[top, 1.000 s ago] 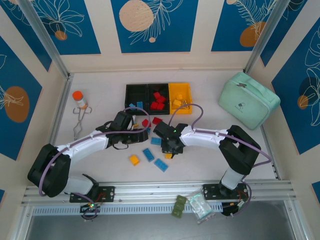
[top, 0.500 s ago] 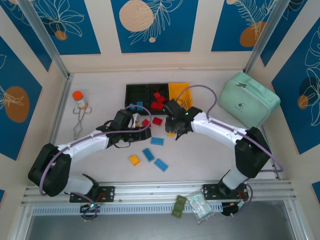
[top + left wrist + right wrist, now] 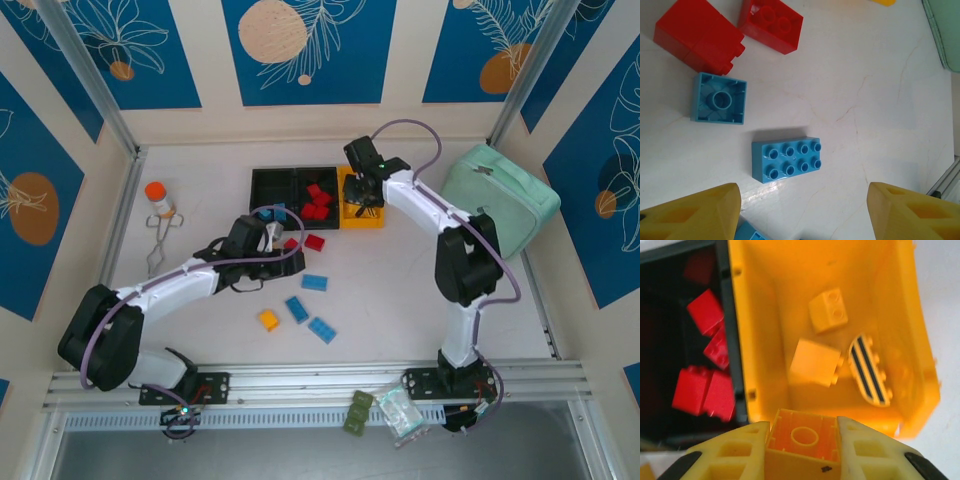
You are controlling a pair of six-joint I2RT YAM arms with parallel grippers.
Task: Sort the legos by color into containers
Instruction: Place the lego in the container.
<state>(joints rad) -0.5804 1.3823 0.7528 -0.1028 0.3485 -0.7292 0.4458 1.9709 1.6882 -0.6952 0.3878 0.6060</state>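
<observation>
Yellow-orange brick (image 3: 801, 442) arrives over the yellow bin (image 3: 910, 340).
Top view: the right pincer (image 3: 362, 196) has swung from the counter (image 3: 400, 300) middle to the bin. Left wrist: the left pincer (image 3: 802, 200) gapes over a blue eight-stud brick (image 3: 786, 160). Right wrist: brick clenched above its bin, release looks due.

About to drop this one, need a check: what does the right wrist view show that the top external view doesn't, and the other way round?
Right wrist: a yellow-orange brick held hollow side up between the right fingers, at the yellow bin, which holds a striped piece. Top external: blue bricks and a yellow brick loose on the table. Both: the yellow bin and red bricks in the black bin beside it.
</observation>
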